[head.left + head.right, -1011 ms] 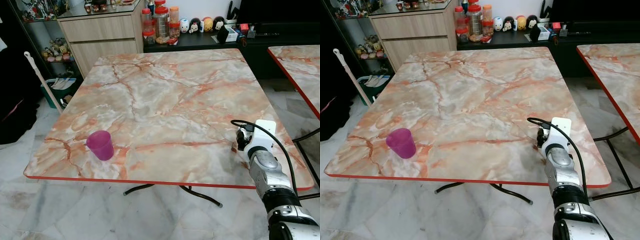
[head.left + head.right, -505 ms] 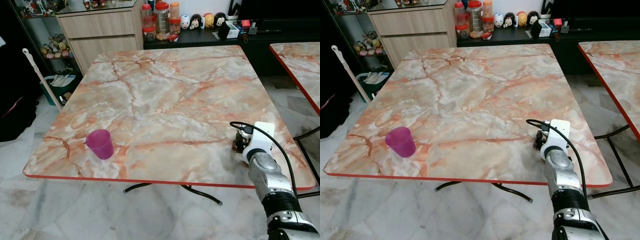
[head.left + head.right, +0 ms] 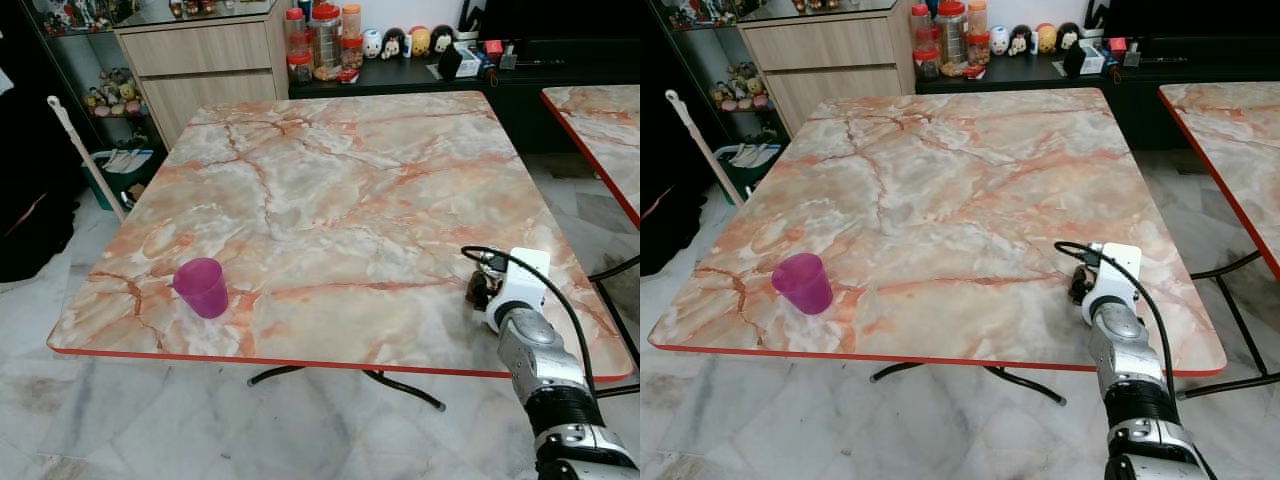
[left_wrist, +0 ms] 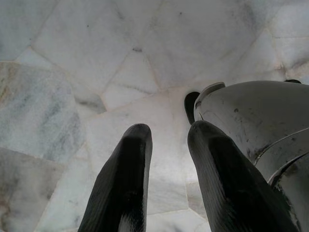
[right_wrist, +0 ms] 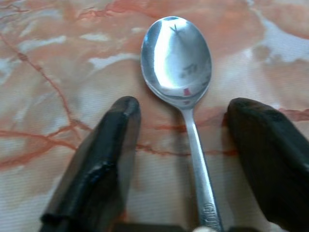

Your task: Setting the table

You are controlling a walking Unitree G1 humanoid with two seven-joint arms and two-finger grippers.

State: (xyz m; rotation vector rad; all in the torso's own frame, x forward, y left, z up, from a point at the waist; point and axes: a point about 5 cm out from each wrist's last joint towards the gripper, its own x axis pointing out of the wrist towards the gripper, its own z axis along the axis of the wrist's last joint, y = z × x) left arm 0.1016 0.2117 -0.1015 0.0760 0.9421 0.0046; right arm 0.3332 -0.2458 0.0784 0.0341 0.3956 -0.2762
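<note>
Eye views: pink cup (image 3: pixel 201 288) stood near the marble table (image 3: pixel 330 190) front-left edge; right gripper (image 3: pixel 480 290) rested front-right. Left wrist: left gripper (image 4: pixel 166 145) narrowly parted, above floor. Right wrist: fingers (image 5: pixel 104 159) spread wide, flanking spoon (image 5: pixel 181 67) lying on tabletop.

White marble floor (image 3: pixel 150 420), wooden cabinet (image 3: pixel 200 60)

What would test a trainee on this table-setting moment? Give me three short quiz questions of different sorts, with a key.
1. True or false: the spoon lies on the marble table between the open fingers of the right gripper.
2. Multiple choice: the pink cup stands (A) near the table's front left corner, (B) at its centre, (C) on the floor.
3. Fill in: the left gripper hangs over the ____ floor.

Key: 1 true; 2 A; 3 tiled.
</note>
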